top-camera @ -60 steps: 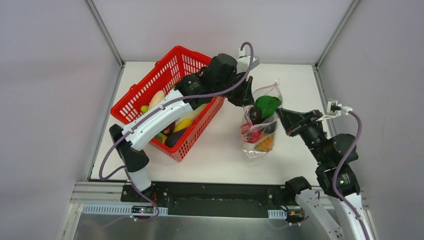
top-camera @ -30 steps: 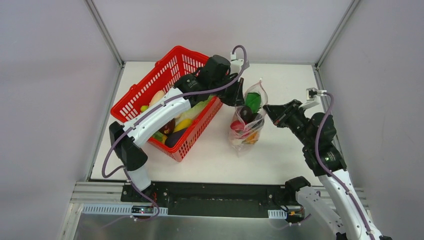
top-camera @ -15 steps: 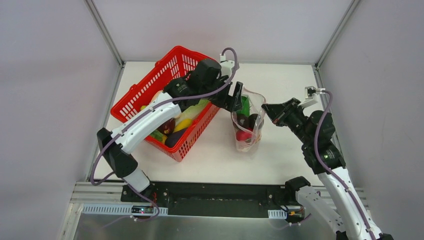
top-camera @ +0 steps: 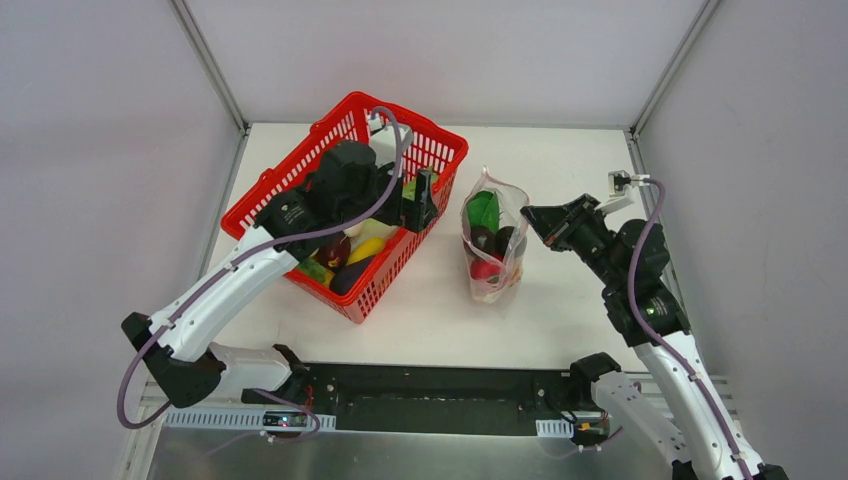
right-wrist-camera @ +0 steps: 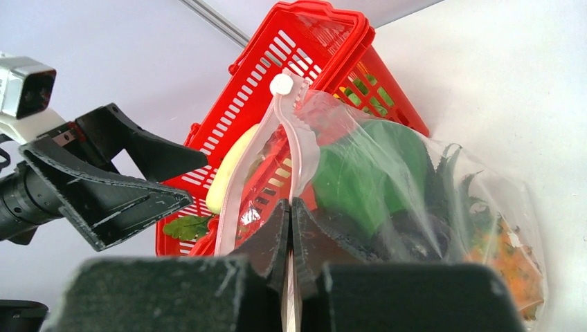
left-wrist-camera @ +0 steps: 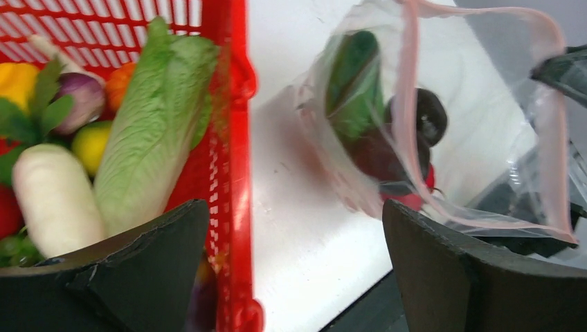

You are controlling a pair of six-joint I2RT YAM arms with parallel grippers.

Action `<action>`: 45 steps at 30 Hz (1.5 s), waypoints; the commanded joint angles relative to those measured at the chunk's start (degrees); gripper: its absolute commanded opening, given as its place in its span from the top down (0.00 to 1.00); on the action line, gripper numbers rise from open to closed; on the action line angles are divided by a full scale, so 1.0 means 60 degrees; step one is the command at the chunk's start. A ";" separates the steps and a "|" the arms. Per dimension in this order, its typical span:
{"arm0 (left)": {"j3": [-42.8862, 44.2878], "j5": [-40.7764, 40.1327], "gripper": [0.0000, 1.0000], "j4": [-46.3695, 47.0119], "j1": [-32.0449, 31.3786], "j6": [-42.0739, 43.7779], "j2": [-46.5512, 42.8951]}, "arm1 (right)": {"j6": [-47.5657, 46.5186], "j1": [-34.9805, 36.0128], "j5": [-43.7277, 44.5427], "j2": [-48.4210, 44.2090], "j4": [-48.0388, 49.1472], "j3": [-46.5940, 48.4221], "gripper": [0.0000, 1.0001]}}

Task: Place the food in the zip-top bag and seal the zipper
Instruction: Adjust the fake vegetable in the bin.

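Red plastic mesh basket (top-camera: 285,155): below and to the left of the left gripper (top-camera: 419,196). It holds a white toy radish (left-wrist-camera: 52,200), a pale green leafy toy vegetable (left-wrist-camera: 156,131) and a yellow piece (left-wrist-camera: 17,79), none yet bagged. Left gripper: fingers spread wide with nothing between them, straddling the basket's right wall. Clear floppy plastic zip-top bag (top-camera: 511,205): on the table just right of the left gripper and directly ahead of the right gripper (top-camera: 530,214), standing mouth-up. It contains a dark green leafy piece (top-camera: 484,212), a dark purple eggplant (top-camera: 480,240), a red fruit (top-camera: 486,268) and an orange pineapple (right-wrist-camera: 516,256). Thin pink zipper strip (right-wrist-camera: 296,138): unsealed, mouth gaping. Right gripper: fingers pressed together on the bag's mouth edge at the strip, the only hold on it. Risks, as judged: with one pinch point, the limp film may sag and narrow the mouth, so the next piece catches the rim and drops outside. A slipping pinch would let the loaded bag topple and spill. The left gripper, descending so close to the basket wall, may strike it and shove the basket.
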 commanded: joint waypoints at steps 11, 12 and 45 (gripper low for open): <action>-0.2086 -0.1975 0.00 0.0987 0.1305 -0.0337 -0.1690 | 0.0178 0.0013 0.0197 -0.0169 0.0890 -0.0137 1.00; -0.2225 -0.2075 0.00 0.1090 0.1310 -0.0407 -0.1739 | 0.0158 0.0016 0.0200 -0.0179 0.0891 -0.0140 1.00; -0.2695 -0.3022 0.00 0.0375 0.1413 -0.0991 -0.1966 | 0.0362 0.0014 -0.0386 0.0217 0.1082 -0.0191 1.00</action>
